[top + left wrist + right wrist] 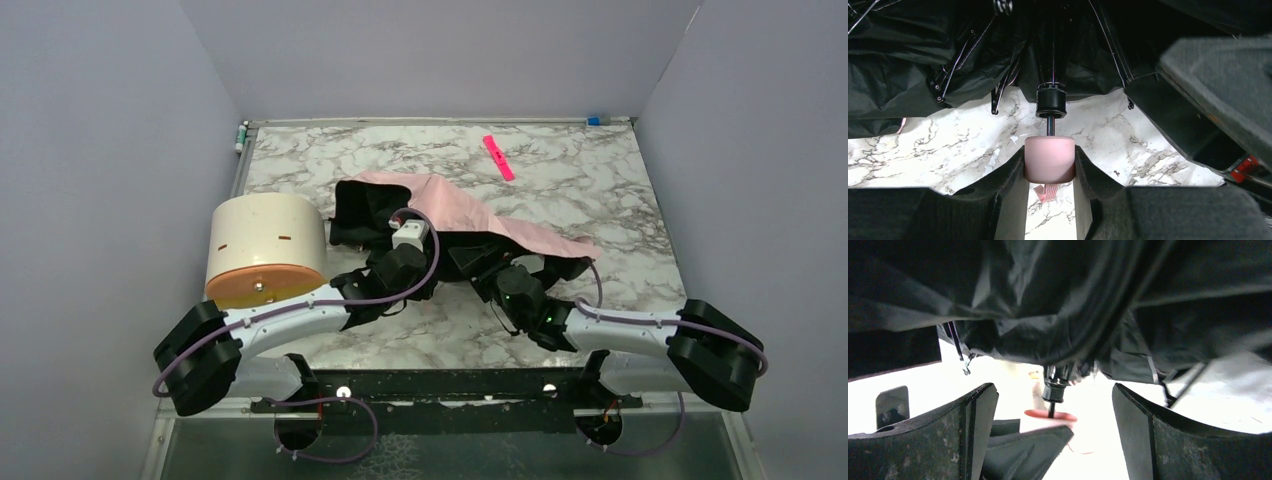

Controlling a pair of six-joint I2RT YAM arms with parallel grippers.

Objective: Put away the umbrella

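Grips small pink handle [1050, 159] of the umbrella [470, 215], half-open at centre of table [600, 170], w/ left gripper [1050, 165]; has right gripper [1053, 407] wide open, empty, below canopy. Pls hold handle steady, close right on runner [1051, 102], push straight, no catching of ribs. Shows clamp only in both wrist views, not from top
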